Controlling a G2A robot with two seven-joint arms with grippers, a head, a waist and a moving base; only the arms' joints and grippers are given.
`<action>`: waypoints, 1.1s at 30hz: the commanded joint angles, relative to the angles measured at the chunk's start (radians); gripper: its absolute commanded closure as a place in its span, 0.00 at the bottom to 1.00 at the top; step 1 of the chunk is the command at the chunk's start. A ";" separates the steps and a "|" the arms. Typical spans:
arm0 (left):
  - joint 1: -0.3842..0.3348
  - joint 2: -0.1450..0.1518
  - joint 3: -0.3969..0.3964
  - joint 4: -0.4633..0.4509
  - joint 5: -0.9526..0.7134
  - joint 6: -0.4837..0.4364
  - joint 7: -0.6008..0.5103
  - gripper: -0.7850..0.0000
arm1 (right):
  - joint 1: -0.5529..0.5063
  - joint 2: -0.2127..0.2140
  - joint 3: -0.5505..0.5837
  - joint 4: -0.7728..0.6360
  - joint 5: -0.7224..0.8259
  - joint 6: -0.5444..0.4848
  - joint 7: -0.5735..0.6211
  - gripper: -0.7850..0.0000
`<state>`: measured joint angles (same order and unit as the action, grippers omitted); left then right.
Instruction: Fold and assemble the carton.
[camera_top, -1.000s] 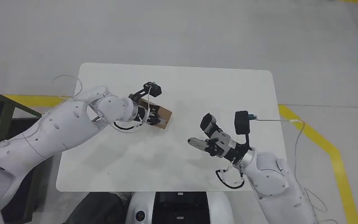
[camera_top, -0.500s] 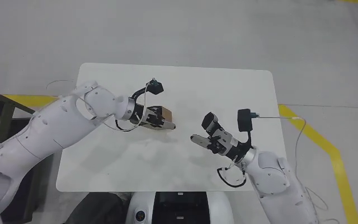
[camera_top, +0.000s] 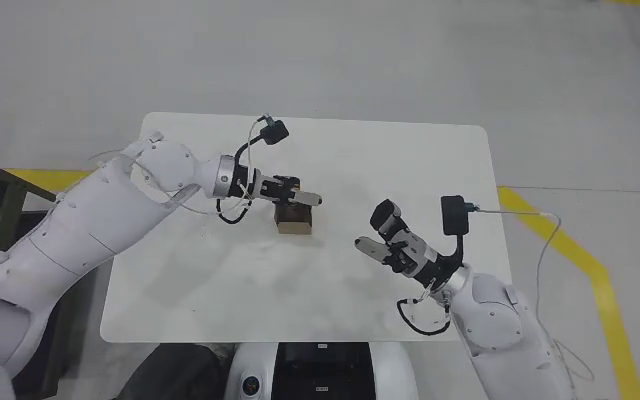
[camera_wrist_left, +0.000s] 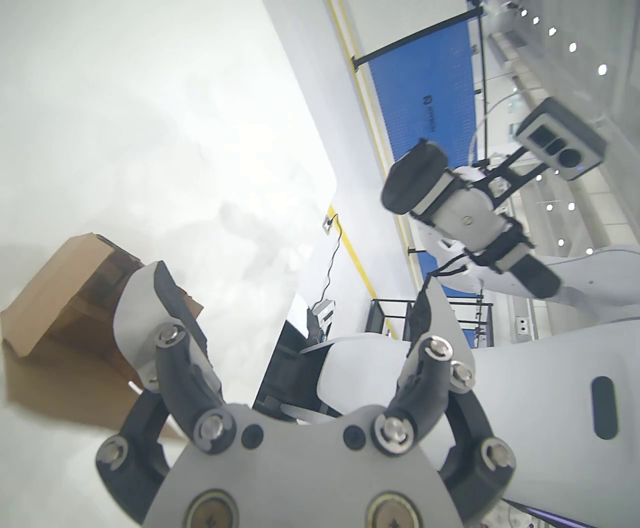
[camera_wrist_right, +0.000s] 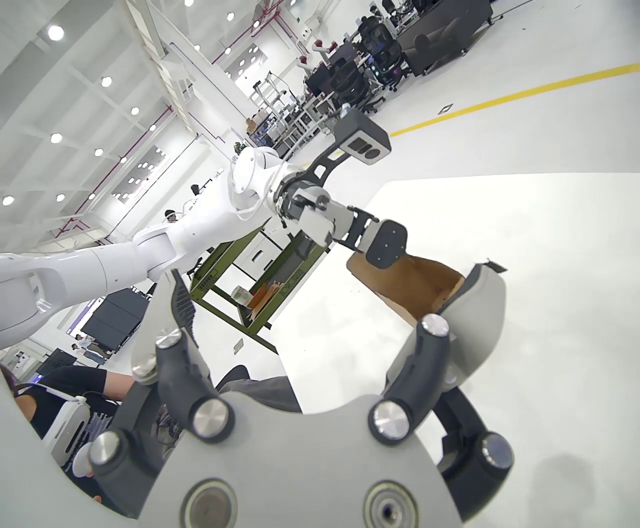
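The left claw (camera_top: 303, 199), spread wide, is hanging at the rim of the carton (camera_top: 293, 218) mid-counter (camera_top: 400, 160) (right claw (camera_top: 372, 243) is hanging released, well apart), so it is probably needing a square, steady push.

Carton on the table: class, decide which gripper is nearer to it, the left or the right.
Left. The left gripper is right at the edge of the carton. The right gripper hangs open over the bare table, well apart from the carton.

Plain brown carton (camera_top: 294, 221) on a white table (camera_top: 400, 165).
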<state>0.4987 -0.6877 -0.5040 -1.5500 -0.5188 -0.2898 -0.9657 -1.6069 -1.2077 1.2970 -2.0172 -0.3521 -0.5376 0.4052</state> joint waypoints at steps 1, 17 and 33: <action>0.012 0.009 -0.036 0.004 -0.051 -0.028 -0.008 0.00 | -0.001 0.001 0.001 0.001 0.004 -0.004 -0.001 0.00; 0.102 0.052 -0.254 0.169 -0.145 -0.134 0.024 0.00 | 0.104 -0.016 -0.181 0.017 -0.177 0.155 -0.008 0.00; 0.217 0.078 -0.428 0.327 -0.208 -0.333 -0.018 0.00 | 0.447 -0.131 -0.555 0.222 -0.307 0.635 -0.004 0.00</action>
<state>0.7067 -0.6107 -0.9201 -1.2352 -0.7295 -0.5947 -0.9900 -1.1840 -1.3310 0.7582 -1.8122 -0.6557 0.0755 0.4016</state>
